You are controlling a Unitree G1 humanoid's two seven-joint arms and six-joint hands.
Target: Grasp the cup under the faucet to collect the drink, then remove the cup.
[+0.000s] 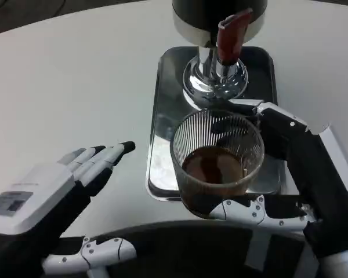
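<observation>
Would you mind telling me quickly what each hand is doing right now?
Left hand: open, holding nothing, fingers extended above the table.
Right hand: holding the ribbed glass cup of dark drink.

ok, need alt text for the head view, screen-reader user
The robot's right hand holds a ribbed glass cup partly filled with dark drink over a steel tray, just in front of a dispenser's faucet with a red lever. Its left hand hovers open over the white table, fingers pointing toward the tray.
</observation>
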